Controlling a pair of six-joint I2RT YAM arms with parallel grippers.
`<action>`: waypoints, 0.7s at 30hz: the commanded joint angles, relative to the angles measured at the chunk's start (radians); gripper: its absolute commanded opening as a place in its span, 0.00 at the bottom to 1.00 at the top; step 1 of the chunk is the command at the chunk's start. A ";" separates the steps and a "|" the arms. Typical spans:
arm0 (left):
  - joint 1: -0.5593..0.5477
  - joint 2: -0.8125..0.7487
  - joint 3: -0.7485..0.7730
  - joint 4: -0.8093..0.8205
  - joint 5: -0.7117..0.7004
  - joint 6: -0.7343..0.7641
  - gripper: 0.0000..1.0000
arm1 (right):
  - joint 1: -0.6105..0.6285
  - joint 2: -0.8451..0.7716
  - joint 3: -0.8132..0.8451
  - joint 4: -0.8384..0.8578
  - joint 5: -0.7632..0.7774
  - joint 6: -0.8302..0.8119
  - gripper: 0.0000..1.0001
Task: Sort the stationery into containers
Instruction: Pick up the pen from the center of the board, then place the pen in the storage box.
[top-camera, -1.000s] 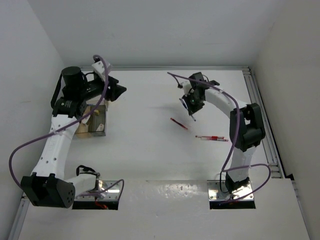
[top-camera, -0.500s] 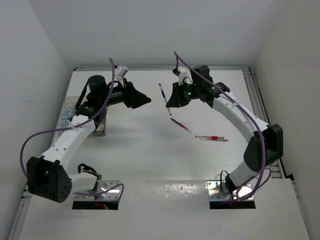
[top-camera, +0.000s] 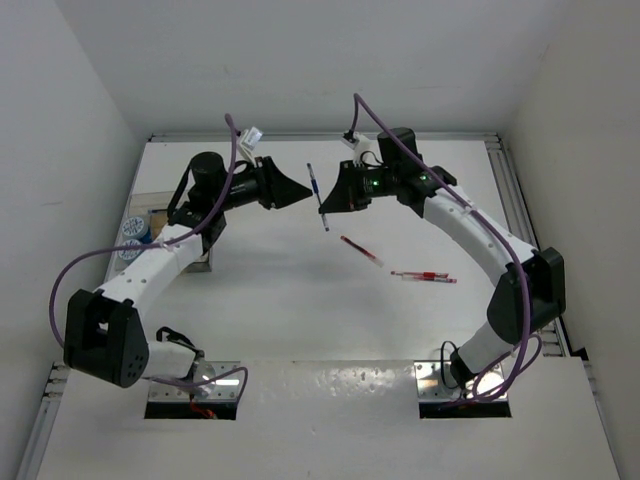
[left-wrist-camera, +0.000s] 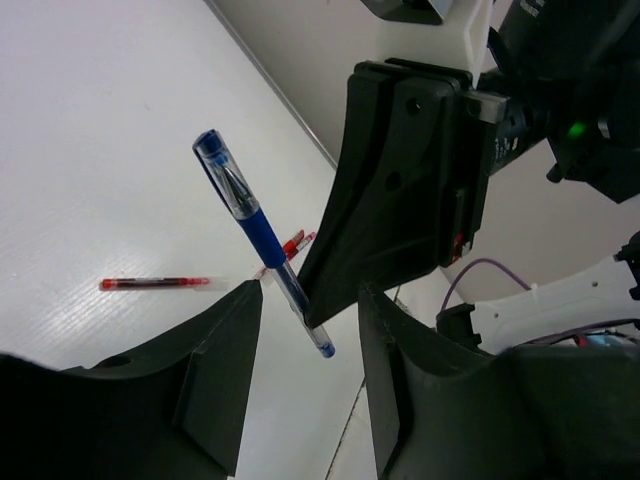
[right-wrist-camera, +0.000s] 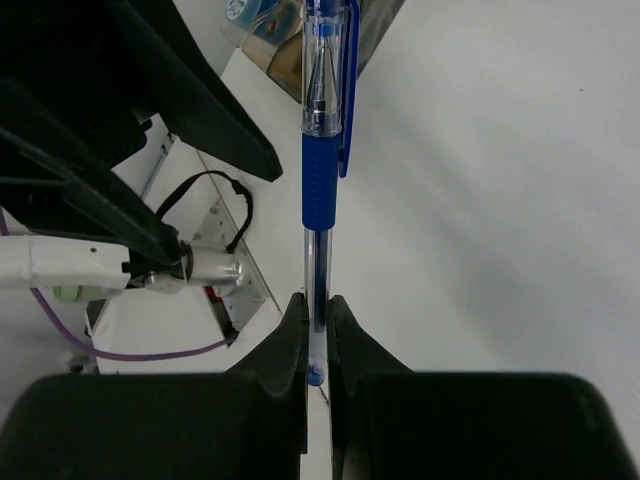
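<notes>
Blue pen (left-wrist-camera: 256, 226) is the item in play. Your right end effector (right-wrist-camera: 316, 308) is clamped on its lower end and holds it up in mid-air, above the surface (top-camera: 280, 310). Your left end effector (top-camera: 300, 193) faces it with its fingers spread. In the left wrist view the pen shows in the gap between them, with no contact that I can see, so this looks like a handover not yet made.

One red pen (top-camera: 360, 250) and a second red pen (top-camera: 423, 276) lie loose on the surface, well apart from the clear box (top-camera: 152, 213) at your left. Something beige shows inside the box. Two blue-white rolls (top-camera: 133, 229) sit just beside it, and I cannot tell whether anything contains them. I judge the sorting partway done, with at least three pens left to go in.
</notes>
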 joint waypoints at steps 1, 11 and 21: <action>-0.014 0.006 0.000 0.059 -0.039 -0.051 0.49 | 0.014 0.006 0.027 0.057 -0.036 0.029 0.00; -0.019 0.048 0.004 0.058 -0.046 -0.023 0.45 | 0.042 0.024 0.055 0.049 -0.040 0.021 0.00; 0.024 0.052 0.053 0.004 -0.030 0.057 0.09 | 0.045 0.021 0.061 0.020 -0.030 0.000 0.39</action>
